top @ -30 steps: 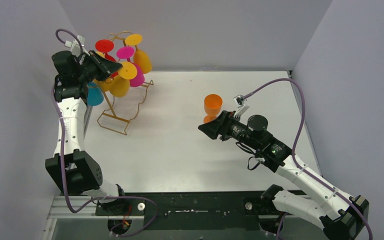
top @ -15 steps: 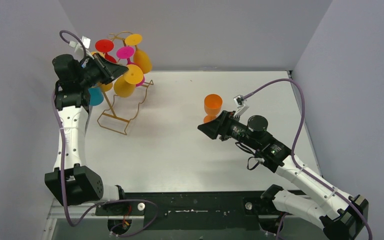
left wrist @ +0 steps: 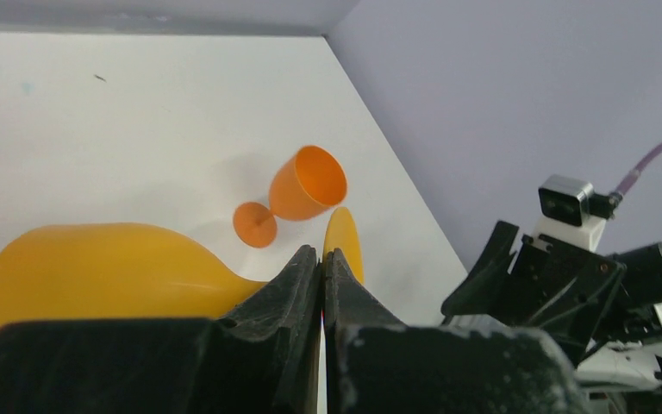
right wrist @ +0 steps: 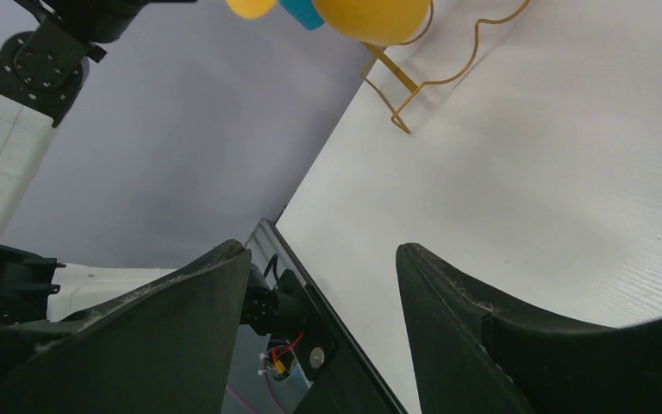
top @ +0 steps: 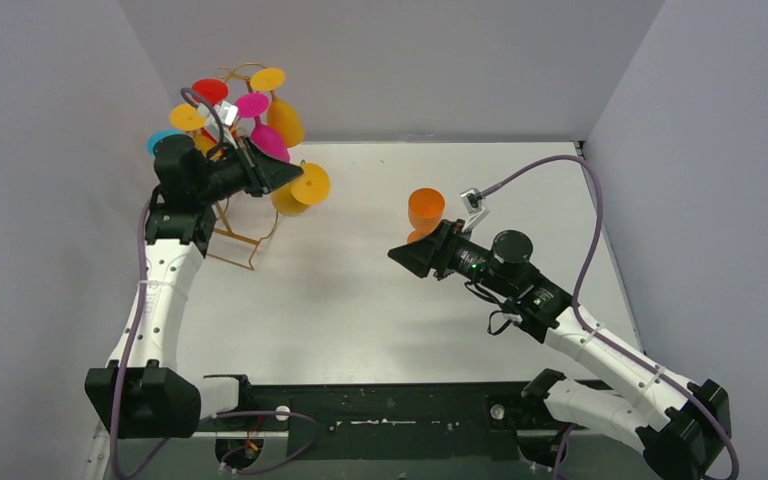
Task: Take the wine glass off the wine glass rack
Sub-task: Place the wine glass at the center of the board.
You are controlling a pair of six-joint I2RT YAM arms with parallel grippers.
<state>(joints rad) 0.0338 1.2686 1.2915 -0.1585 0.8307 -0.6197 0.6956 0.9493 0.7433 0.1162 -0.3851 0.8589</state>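
Note:
The gold wire wine glass rack (top: 232, 238) stands at the back left, with several coloured glasses hanging upside down from its top. Its base also shows in the right wrist view (right wrist: 448, 73). My left gripper (top: 285, 178) is shut on the stem of a yellow wine glass (top: 300, 192), held in the air just right of the rack and clear of its hooks. In the left wrist view the fingers (left wrist: 322, 254) close on the stem, with the yellow bowl (left wrist: 95, 267) to the left. My right gripper (top: 400, 255) is open and empty over the table's middle (right wrist: 323, 254).
An orange wine glass (top: 425, 210) stands upright on the white table right of centre, just behind my right gripper; it also shows in the left wrist view (left wrist: 306, 183). Grey walls close in the back and both sides.
My left gripper has swung right, away from the rack, carrying the yellow glass off its hook. The right arm has shifted slightly left.

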